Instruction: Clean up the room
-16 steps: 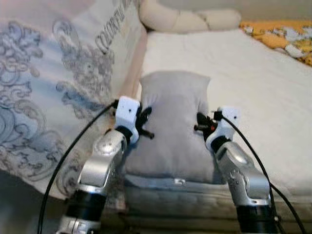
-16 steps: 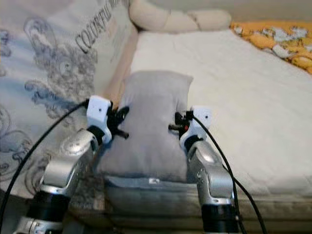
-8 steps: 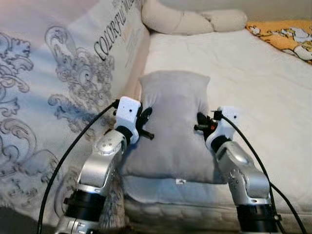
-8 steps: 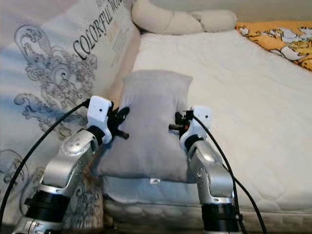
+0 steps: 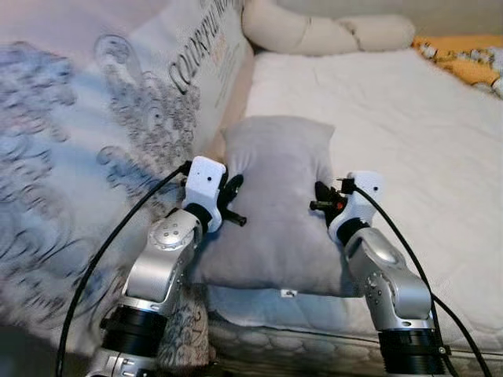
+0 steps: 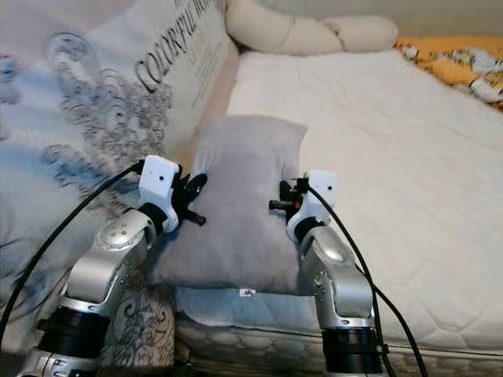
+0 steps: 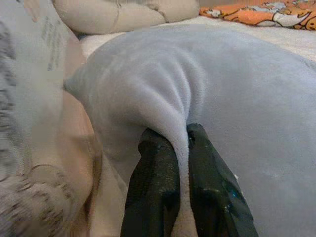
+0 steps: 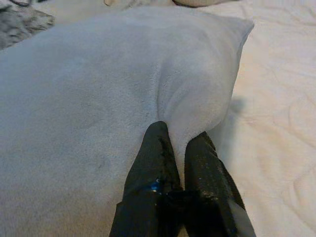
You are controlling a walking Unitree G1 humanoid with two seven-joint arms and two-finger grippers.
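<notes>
Grey pillow [image 5: 275, 196] held over the bed [image 5: 416, 141], not yet laid down.
Left pincer [image 7: 178, 136] and right pincer [image 8: 178, 136] each pinch a pillow fold; placing and releasing remain.

A home bedroom — bare quilted mattress [image 5: 409, 118], cream bolster [image 5: 330, 31], patterned bedding [image 5: 86, 149] heaped alongside.

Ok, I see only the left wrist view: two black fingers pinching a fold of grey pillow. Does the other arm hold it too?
Observer: Yes. The right gripper pinches the opposite edge of the grey pillow.
Operator: Where is the pillow?
Observer: Held above the white mattress, near its front edge.
Operator: What is on the left gripper side?
Observer: A large patterned cushion with printed letters, leaning beside the pillow.
</notes>
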